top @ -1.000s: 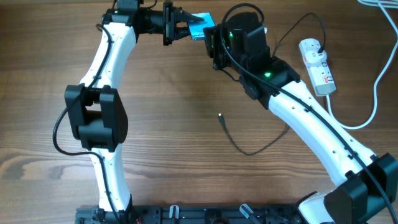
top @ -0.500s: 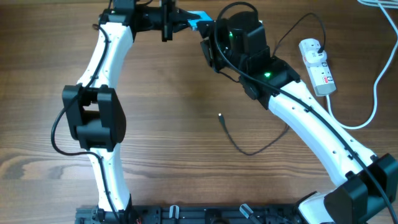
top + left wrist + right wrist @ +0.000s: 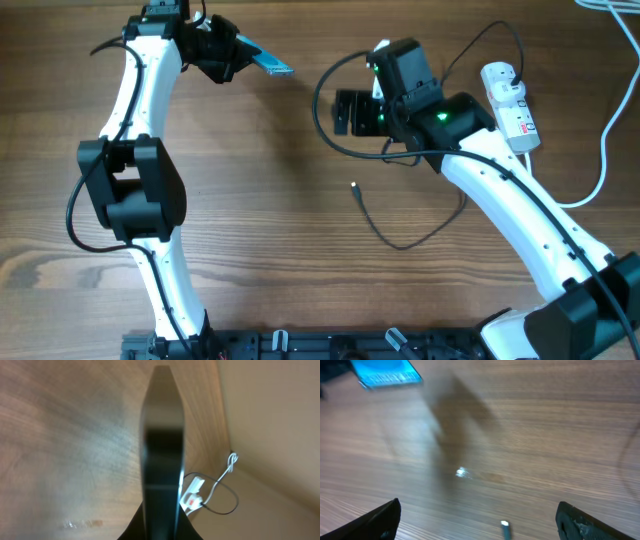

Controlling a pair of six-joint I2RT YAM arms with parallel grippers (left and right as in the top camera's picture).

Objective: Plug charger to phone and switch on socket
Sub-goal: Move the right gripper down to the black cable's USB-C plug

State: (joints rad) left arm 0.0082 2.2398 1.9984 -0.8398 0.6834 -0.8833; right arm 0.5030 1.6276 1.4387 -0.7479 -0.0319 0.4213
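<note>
The phone point(image 3: 270, 63), its teal-blue screen showing, is held above the table at the back left, with my left gripper point(image 3: 240, 53) shut on one end. The left wrist view shows it edge-on as a dark slab point(image 3: 162, 445) between the jaws. My right gripper point(image 3: 346, 112) stands wide open and empty to the phone's right, well apart from it. The charger's black cable point(image 3: 400, 243) lies on the table, its connector tip point(image 3: 355, 186) just below the right gripper. That tip point(image 3: 505, 529) lies below the open fingers point(image 3: 380, 520). The socket point(image 3: 510, 105) lies at the back right.
The socket's thick white cord point(image 3: 600, 150) loops along the right edge. The black cable runs behind the right arm point(image 3: 500, 190) toward the socket. Bare wood lies between the two arms. A beige wall point(image 3: 275, 420) borders the table's far edge.
The right gripper has opened, let go of the phone and drawn back toward the middle. The left arm has swung left with the phone in its grip.
</note>
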